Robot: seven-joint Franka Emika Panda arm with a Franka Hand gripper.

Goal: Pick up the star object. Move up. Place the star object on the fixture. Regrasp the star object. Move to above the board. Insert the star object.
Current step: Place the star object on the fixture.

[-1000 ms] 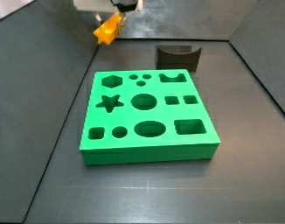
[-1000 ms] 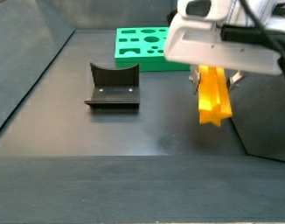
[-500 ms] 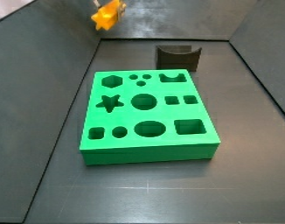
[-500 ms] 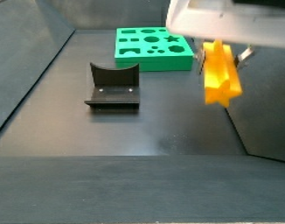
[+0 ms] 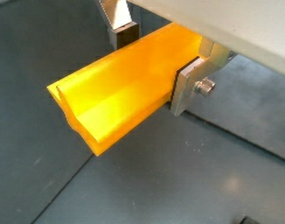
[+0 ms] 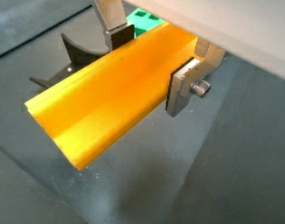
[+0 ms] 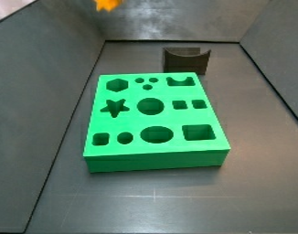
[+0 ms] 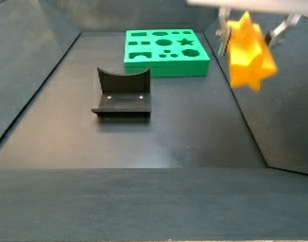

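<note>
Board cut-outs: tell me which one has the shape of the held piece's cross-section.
The star-shaped hole in the board, the only pointed one among hexagon, circles, squares and crown. The star object is clamped in the hand, high above the floor.

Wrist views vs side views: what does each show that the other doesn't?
Only the wrist views: a close-up of the gripper's silver fingers shut on the star object.

Only the side views: the whole board with all its cut-outs, and the fixture standing apart from it, with nothing on it.

Both: the star object, raised off the floor; a wrist view also catches part of the fixture and a corner of the board.
</note>
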